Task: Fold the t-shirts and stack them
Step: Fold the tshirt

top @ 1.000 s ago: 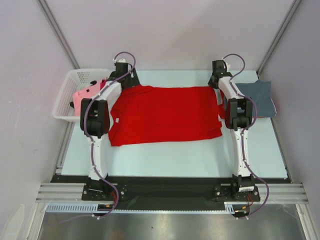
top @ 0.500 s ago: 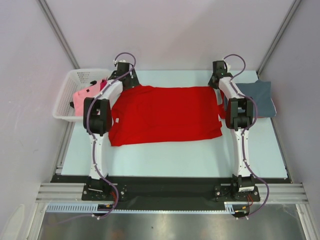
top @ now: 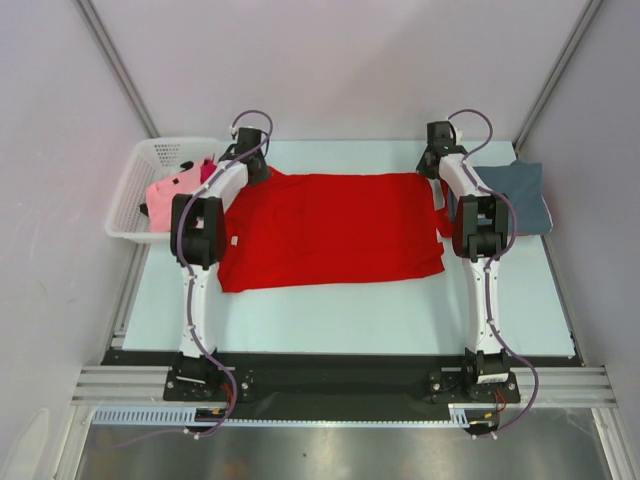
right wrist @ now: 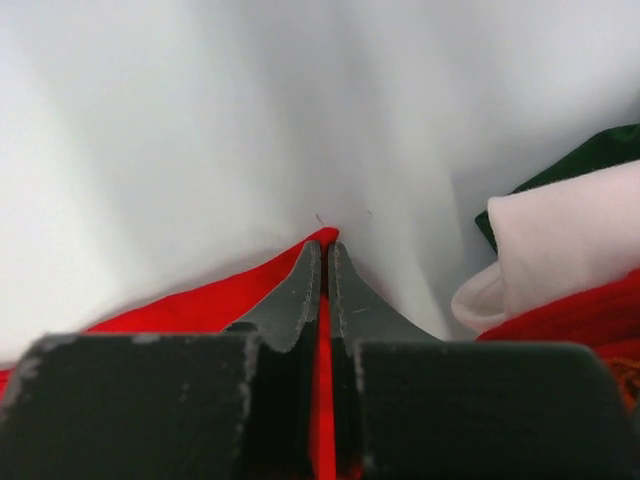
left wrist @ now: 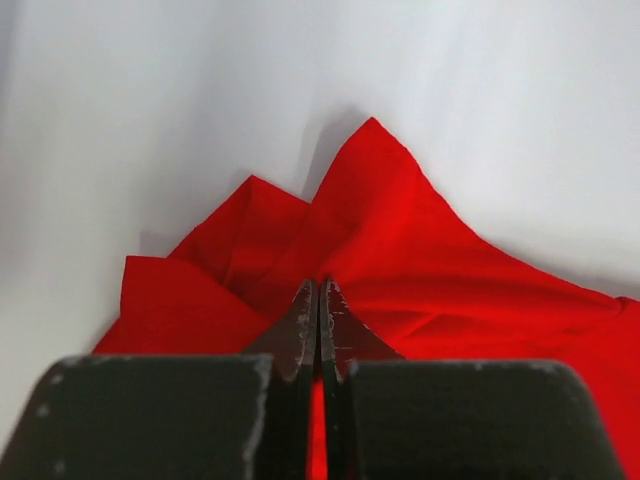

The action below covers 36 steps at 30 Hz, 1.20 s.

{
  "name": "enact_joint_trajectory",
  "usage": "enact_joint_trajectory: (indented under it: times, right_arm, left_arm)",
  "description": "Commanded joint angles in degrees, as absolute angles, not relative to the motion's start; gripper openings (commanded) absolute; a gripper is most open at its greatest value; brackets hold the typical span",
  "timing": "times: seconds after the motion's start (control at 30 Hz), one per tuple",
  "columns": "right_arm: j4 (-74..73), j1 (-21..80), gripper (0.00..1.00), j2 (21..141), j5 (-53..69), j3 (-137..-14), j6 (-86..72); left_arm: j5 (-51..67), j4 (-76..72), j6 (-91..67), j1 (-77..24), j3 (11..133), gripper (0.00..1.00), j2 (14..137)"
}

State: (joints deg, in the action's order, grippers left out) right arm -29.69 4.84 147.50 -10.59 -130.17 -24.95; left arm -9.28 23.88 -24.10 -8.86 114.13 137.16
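— Where does the top camera sit?
— High up, behind the white-and-black left arm (top: 197,260) and right arm (top: 482,250), and tilted down and forward. Both bases lie at its lower edge, and the whole pale blue table (top: 330,310) fits in from afar.
— And the 2 wrist cameras?
— Very close. One looks along the dark metal left fingers (left wrist: 300,325) at the far-left corner of the plain bright red cloth t-shirt (left wrist: 420,250). The other looks along the dark metal right fingers (right wrist: 300,290) at its far-right corner. The top view shows both corners.

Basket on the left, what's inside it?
A pink shirt lies in the basket, with a bit of magenta cloth beside it. Anything under them is covered.
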Motion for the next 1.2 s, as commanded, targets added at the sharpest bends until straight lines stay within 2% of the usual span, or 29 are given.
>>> enact_joint_trajectory:
  times: [0.0,0.27,0.57,1.17]
  right_arm:
    - [-30.94,4.75,0.00,141.86,-9.49,-129.82,-25.05]
    - [-30.76,4.75,0.00,138.34,-6.86,-127.00,-26.28]
    - [-30.59,4.57,0.00,134.12,-5.72,-123.58,-26.28]
    - [-25.84,2.64,0.00,121.82,-1.23,-105.30,-27.51]
  left_arm:
    - [-9.93,22.50,-23.38,-8.88,114.35,0.00,130.97]
    - [-12.56,19.34,-20.74,-10.54,109.34,0.00,124.81]
    - [-12.22,21.88,-21.18,-11.60,109.42,0.00,122.78]
    - [-16.51,23.82,-17.58,-15.20,100.38,0.00,114.18]
